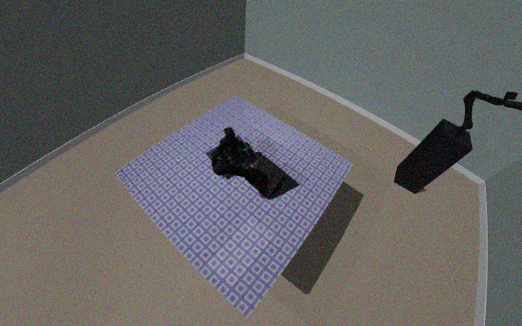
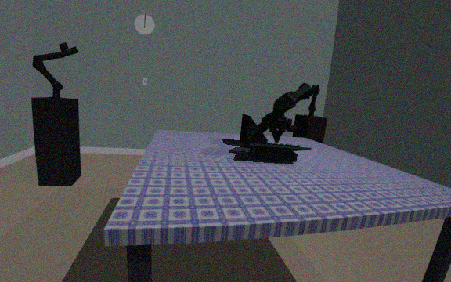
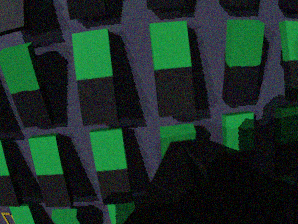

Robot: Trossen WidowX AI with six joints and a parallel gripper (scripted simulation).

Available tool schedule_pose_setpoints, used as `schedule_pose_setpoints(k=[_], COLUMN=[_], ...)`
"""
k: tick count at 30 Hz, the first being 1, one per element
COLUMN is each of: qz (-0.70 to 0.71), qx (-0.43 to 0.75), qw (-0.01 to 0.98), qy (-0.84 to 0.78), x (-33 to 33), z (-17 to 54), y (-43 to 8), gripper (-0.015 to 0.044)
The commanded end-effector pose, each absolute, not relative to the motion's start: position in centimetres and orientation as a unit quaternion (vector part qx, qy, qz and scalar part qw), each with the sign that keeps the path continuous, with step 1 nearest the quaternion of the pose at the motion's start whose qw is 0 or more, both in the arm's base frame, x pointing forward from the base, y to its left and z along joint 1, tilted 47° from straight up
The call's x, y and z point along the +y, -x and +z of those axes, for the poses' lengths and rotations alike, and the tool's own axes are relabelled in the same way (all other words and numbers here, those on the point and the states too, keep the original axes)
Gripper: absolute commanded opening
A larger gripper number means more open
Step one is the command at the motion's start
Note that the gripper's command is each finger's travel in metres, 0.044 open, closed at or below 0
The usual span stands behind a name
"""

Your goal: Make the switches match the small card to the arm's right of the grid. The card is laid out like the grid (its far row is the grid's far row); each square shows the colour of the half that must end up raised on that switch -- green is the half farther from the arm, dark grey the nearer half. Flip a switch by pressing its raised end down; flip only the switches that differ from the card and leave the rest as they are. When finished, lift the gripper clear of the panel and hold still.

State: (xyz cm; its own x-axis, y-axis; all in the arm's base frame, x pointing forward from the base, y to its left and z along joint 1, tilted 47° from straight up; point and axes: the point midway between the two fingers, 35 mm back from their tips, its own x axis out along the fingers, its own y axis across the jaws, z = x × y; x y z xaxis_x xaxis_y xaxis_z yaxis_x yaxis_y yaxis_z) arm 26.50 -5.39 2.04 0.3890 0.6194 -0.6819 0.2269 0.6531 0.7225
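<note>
With the black gripper (image 2: pixel 277 138) pressed together and empty, the raised end of one green-and-grey rocker switch (image 3: pixel 170 70) should be pressed squarely.

I see the switch panel (image 2: pixel 266 150) lying flat directly under my closed, empty pincer (image 2: pixel 277 137), whose tip hangs just above it. From the wrist view the switches (image 3: pixel 169 70) stand in rows ahead of the pincer, each a rocker with a green far half and a dark grey near half. The card is hidden from me in these views.
</note>
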Motion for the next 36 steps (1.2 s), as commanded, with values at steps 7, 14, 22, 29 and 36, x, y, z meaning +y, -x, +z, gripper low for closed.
schedule_pose_setpoints(k=[7,14,22,29,36], qz=[0.134,0.134,0.134,0.134,0.134], qx=[0.535,0.535,0.535,0.535,0.535], qw=[0.734,0.734,0.734,0.734,0.734], qy=[-0.397,-0.397,-0.397,-0.397,-0.397], x=[-5.32,-5.26,-5.20,-5.14,-5.08], z=[1.98,1.92,1.84,1.78,1.72], y=[-26.59,-26.63,-26.67,-26.71,-26.75], gripper=[0.0000,0.0000,0.0000,0.0000,0.0000])
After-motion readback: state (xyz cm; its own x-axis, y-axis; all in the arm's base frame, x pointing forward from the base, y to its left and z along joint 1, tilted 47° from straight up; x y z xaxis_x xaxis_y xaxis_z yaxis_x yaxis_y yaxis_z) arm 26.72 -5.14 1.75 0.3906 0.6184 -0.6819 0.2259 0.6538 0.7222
